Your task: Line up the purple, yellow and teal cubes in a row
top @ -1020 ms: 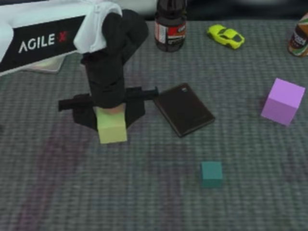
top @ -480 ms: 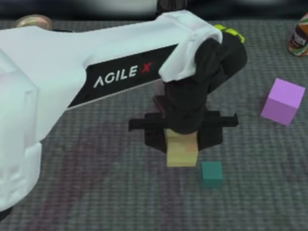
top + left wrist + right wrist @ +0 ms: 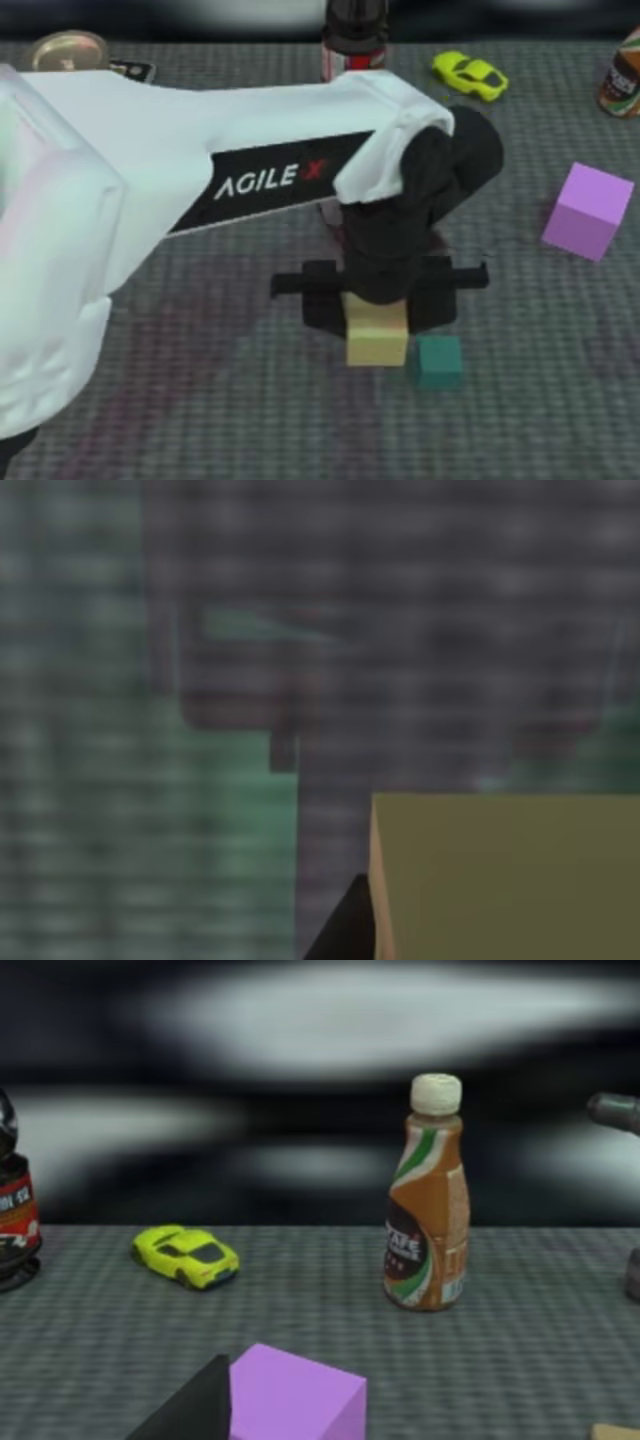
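My left gripper [image 3: 378, 312] is shut on the pale yellow cube [image 3: 377, 337], which hangs low over the mat in the middle. The small teal cube [image 3: 439, 361] rests just to its right, nearly touching it. In the left wrist view the yellow cube [image 3: 505, 880] fills the corner, with one black finger [image 3: 345, 935] pressed against its side. The large purple cube [image 3: 588, 210] sits alone at the right. The right arm does not show in the top view; its wrist view looks past the purple cube [image 3: 295, 1395] from close by.
At the back stand a dark bottle [image 3: 353, 45], a yellow-green toy car [image 3: 469, 75] and a brown sauce bottle [image 3: 622, 80] at the right edge. A round gold lid [image 3: 65, 48] lies back left. My left arm covers the wallet's place.
My left arm has carried the yellow cube from the left of the mat to the middle, and in the last half second brought it closer beside the teal cube.
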